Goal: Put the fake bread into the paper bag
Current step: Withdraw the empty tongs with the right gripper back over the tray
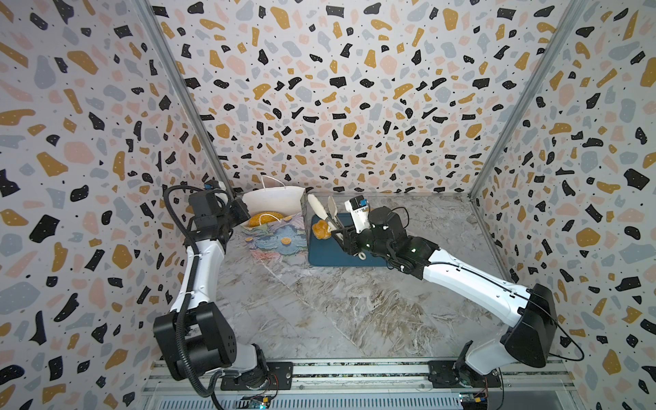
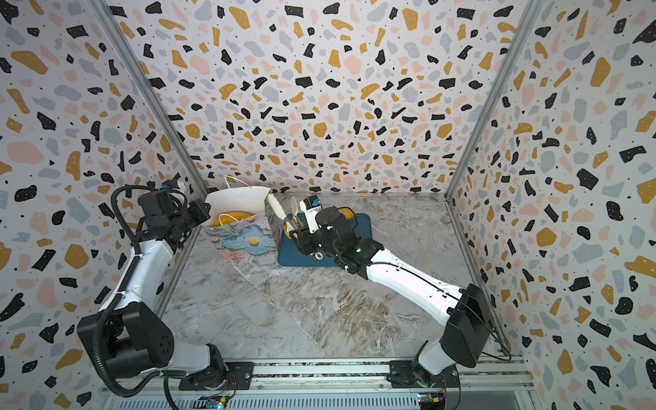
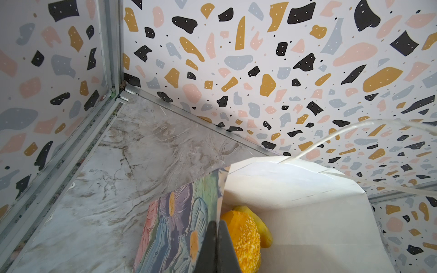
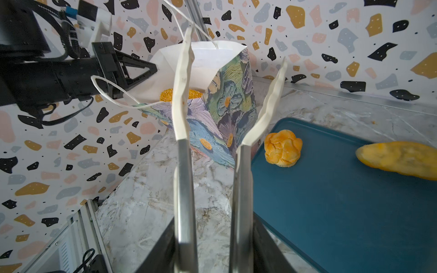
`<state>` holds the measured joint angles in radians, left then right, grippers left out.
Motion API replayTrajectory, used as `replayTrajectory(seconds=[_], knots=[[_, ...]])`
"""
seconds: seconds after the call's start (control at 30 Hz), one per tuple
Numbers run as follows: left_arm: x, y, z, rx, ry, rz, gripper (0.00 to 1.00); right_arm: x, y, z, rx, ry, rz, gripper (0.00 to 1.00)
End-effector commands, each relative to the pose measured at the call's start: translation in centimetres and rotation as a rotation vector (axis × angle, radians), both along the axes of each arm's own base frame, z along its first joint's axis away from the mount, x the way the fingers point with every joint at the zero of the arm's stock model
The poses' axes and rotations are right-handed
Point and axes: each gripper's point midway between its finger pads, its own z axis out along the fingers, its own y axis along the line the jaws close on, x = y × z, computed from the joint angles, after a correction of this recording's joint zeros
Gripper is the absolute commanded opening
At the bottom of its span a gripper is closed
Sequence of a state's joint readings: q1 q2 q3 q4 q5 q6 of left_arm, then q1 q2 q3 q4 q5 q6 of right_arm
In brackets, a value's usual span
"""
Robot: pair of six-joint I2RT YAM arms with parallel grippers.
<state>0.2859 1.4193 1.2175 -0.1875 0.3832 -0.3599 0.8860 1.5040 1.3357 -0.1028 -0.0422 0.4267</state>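
Terrazzo-patterned walls point(image 1: 319, 88) enclose my marble tabletop point(image 1: 319, 312). At its far left the paper bag point(image 1: 277, 227) stands open. My left gripper point(image 3: 217, 227) is pinched tight on the bag's side wall at the rim, and the seeded loaf point(image 3: 243, 236) lies inside, just past those jaws. The blue tray point(image 4: 343, 212) sits just beside the bag. My right gripper point(image 4: 212, 248) clasps the tongs point(image 4: 184, 165), their tips apart and empty. A long roll point(image 4: 399, 162) and a knotted roll point(image 4: 282, 147) rest on the tray, the knotted one near the tongs, untouched.

Bright, even light, soft shadows (edges warped)
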Motion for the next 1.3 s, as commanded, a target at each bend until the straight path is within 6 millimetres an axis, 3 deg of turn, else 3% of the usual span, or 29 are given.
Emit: replayTrajectory(seconds=[0.0, 0.33, 0.73, 1.27], knots=[[-0.1, -0.4, 1.7, 0.003, -0.059, -0.015, 0.0, 0.1, -1.4, 3.0, 0.063, -0.058, -0.043, 0.46], [-0.2, -0.4, 1.7, 0.001, -0.06, -0.016, 0.0, 0.3, -3.2, -0.2, -0.019, -0.023, -0.097, 0.46], [-0.1, -0.5, 1.6, -0.005, -0.06, -0.019, 0.0, -0.2, -4.0, -2.8, -0.072, -0.005, -0.088, 0.46], [0.0, -0.3, 1.6, 0.009, -0.053, -0.012, 0.0, 0.7, -4.5, -8.3, -0.34, -0.041, -0.051, 0.53]])
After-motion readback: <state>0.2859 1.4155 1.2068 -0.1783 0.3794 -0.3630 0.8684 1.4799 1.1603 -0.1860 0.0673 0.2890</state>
